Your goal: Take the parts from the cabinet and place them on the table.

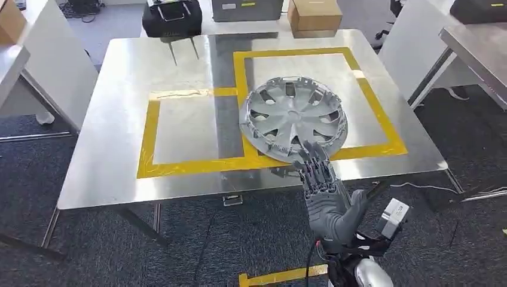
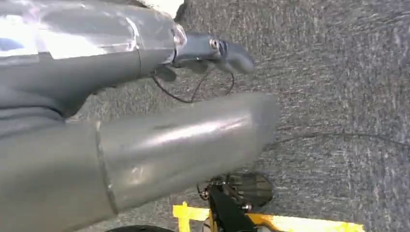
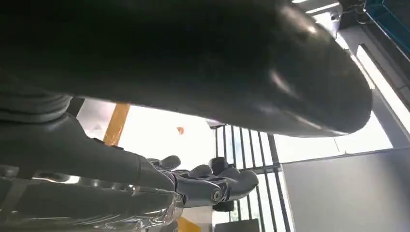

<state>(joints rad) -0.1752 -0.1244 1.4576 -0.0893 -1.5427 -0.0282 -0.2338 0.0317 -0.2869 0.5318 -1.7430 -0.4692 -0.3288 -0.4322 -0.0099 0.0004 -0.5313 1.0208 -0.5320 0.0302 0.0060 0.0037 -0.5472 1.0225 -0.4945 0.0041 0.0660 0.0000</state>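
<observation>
Right hand [image 1: 323, 194]: in the head view it is reaching up from the near edge, palm up, fingers straight and slightly apart, their tips lying at or under the near rim of the hubcap; I cannot tell whether they are touching it. The right wrist view is showing what the head view hides: the fingers [image 3: 212, 181] from the side, nearly straight and holding nothing.

Left hand [image 2: 212, 50]: in the left wrist view it is hanging over grey carpet, thumb big and blurred in front, fingers running out fairly straight; whether they are apart I cannot tell.

Floor [image 1: 239, 239]: grey carpet, with a strip of yellow tape [image 1: 281, 276] lying near the robot.

Table [image 1: 119, 173]: metal top, carrying yellow tape outlines [image 1: 179, 165] of two boxes.

Hubcap [image 1: 294, 118]: silver, lying flat on the table, straddling the near-left corner of the right box, its near rim over the tape.

Far side: a black case [image 1: 172, 18] and a cardboard box [image 1: 314, 15] are standing beyond the table.
</observation>
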